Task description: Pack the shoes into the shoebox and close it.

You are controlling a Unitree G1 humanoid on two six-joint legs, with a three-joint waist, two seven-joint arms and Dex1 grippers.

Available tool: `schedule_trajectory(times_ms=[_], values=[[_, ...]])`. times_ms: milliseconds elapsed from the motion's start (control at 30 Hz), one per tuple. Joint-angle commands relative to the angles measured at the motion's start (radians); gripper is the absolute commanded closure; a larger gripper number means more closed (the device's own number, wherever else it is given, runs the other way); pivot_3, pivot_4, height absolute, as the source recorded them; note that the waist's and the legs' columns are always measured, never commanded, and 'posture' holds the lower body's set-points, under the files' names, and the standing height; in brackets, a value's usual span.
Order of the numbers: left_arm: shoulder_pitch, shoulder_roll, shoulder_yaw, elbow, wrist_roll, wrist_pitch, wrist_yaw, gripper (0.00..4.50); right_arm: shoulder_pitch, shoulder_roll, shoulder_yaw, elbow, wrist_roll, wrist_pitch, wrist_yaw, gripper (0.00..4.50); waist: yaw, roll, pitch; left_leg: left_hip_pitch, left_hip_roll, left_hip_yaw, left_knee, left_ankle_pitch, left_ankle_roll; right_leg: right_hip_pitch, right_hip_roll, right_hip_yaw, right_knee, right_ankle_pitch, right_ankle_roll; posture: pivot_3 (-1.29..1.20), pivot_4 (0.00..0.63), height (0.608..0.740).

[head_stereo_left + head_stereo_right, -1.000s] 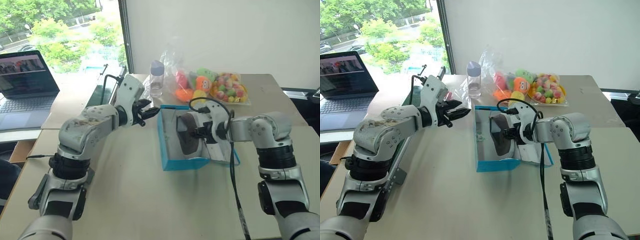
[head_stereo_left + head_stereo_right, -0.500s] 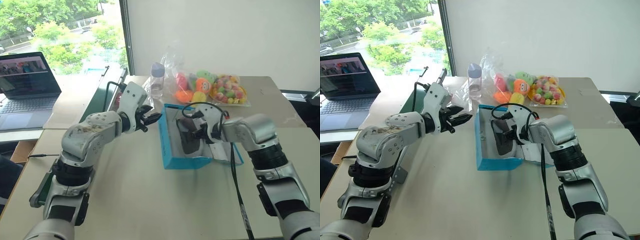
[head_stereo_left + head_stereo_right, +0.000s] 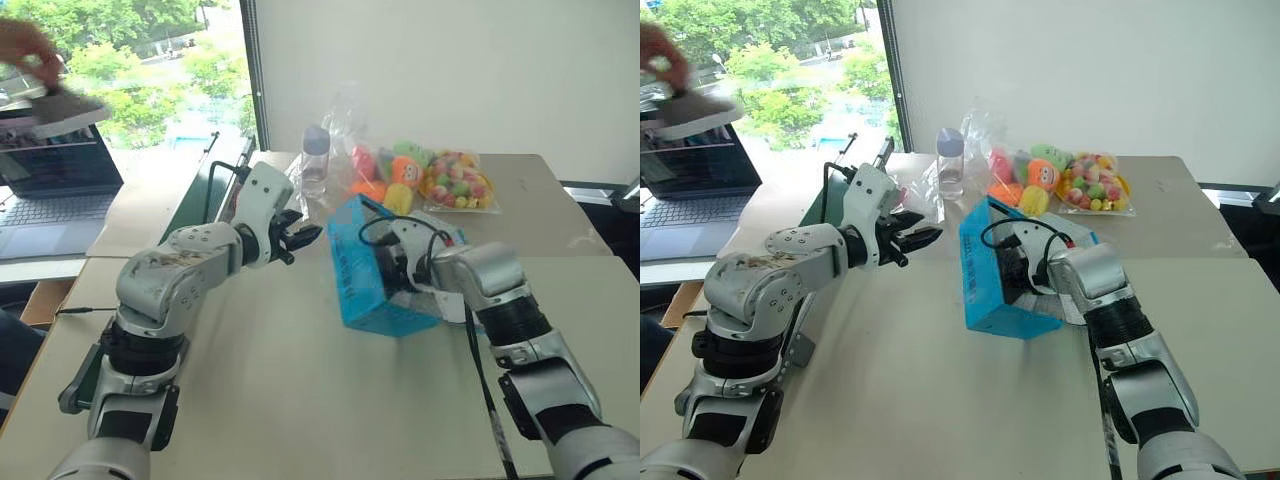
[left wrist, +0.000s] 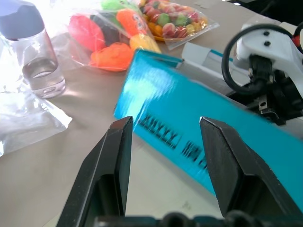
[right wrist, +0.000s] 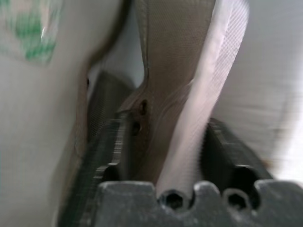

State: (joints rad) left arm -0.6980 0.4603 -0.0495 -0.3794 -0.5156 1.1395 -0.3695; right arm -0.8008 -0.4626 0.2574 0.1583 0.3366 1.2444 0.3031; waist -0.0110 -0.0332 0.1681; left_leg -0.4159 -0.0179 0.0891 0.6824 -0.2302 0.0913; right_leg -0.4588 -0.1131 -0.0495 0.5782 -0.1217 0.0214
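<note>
Counter (image 3: 300,400), beige, fills the lower frame and carries everything. Near its middle lies the shoebox (image 3: 362,277), tipped so that one blue wall with black letters faces upper left and its opening faces right. Right pincer (image 5: 163,142) reaches into that opening; in the right wrist view a grey shoe (image 5: 175,94) with a whitish sole stands between its fingers (image 5: 113,146), which sit apart on either side of it. Whether they press on the shoe I cannot tell. White inner walls of the box close round the shoe.

At upper centre, behind the box, a clear bag (image 3: 455,180) holds colourful plush toys (image 3: 405,168), and a small clear bottle (image 3: 315,158) with a bluish cap stands to their left.

Left pincer (image 3: 300,238) hangs just left of the box, pointed at the lettered wall, its fingers (image 4: 116,156) moderately apart and empty, clear of the box.
</note>
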Motion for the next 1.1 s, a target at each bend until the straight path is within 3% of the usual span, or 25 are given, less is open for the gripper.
schedule_trajectory(times_ms=[33, 67, 500, 633, 733, 833, 967, 1100], values=[[-0.031, -0.006, 0.009, -0.020, 0.005, -0.004, 0.002, 2.12, -0.034, -0.013, -0.019, -0.061, -0.020, 0.039, 0.011, 0.44, 0.000, 0.000, 0.000, 0.000, 0.000, 0.000, 0.000, 0.000, 0.000, 0.000, 0.000, 0.000, 0.000, 0.002, -0.002, 0.00, 0.150, 0.740], [-0.033, -0.008, 0.008, -0.019, 0.004, -0.005, 0.001, 2.12, -0.046, -0.010, -0.027, -0.077, -0.021, 0.053, 0.009, 0.06, 0.000, 0.000, 0.000, 0.000, 0.000, 0.000, 0.000, 0.000, 0.000, 0.000, 0.000, 0.000, -0.001, 0.001, -0.002, 0.00, 0.150, 0.740], [-0.051, -0.012, 0.000, 0.008, 0.021, -0.021, -0.006, 2.12, -0.127, 0.013, -0.106, -0.192, -0.031, 0.143, -0.011, 0.06, -0.001, 0.000, 0.000, -0.001, 0.000, 0.000, -0.001, 0.000, 0.000, -0.001, 0.000, 0.000, -0.001, 0.001, -0.001, 0.00, 0.150, 0.740], [-0.030, -0.020, 0.075, 0.031, 0.054, -0.037, 0.066, 2.12, -0.091, 0.096, -0.225, -0.237, 0.022, -0.046, 0.024, 0.06, -0.003, 0.000, 0.000, -0.001, 0.000, 0.000, -0.002, 0.000, 0.000, -0.001, 0.000, 0.000, -0.001, 0.001, -0.001, 0.00, 0.150, 0.740], [0.031, -0.002, 0.165, 0.063, 0.115, -0.065, 0.146, 2.12, -0.073, 0.093, -0.237, -0.247, 0.032, -0.196, 0.111, 0.06, -0.006, 0.001, 0.001, 0.000, 0.000, 0.000, -0.002, 0.000, 0.000, -0.002, 0.001, 0.000, 0.000, 0.001, -0.001, 0.00, 0.150, 0.740], [0.107, -0.005, 0.264, 0.072, 0.150, -0.146, 0.196, 1.44, -0.069, 0.118, -0.297, -0.257, 0.137, -0.230, 0.216, 0.00, -0.005, 0.001, 0.001, 0.001, 0.001, 0.000, -0.003, 0.000, -0.001, -0.002, 0.001, 0.000, 0.000, 0.001, -0.001, 0.00, 0.150, 0.740], [0.180, -0.027, 0.348, 0.072, 0.185, -0.221, 0.250, 0.04, -0.067, 0.117, -0.293, -0.265, 0.206, -0.248, 0.328, 0.00, -0.001, 0.001, 0.001, 0.000, 0.001, 0.000, -0.003, 0.000, -0.002, -0.002, 0.000, -0.001, 0.000, 0.003, -0.005, 0.00, 0.150, 0.740], [0.241, -0.052, 0.401, 0.081, 0.231, -0.292, 0.317, 0.04, -0.061, 0.109, -0.242, -0.264, 0.211, -0.292, 0.400, 0.00, 0.002, 0.001, 0.001, 0.000, 0.000, -0.001, -0.003, -0.004, -0.009, -0.001, -0.001, -0.001, -0.001, 0.003, -0.005, 0.00, 0.150, 0.740]])
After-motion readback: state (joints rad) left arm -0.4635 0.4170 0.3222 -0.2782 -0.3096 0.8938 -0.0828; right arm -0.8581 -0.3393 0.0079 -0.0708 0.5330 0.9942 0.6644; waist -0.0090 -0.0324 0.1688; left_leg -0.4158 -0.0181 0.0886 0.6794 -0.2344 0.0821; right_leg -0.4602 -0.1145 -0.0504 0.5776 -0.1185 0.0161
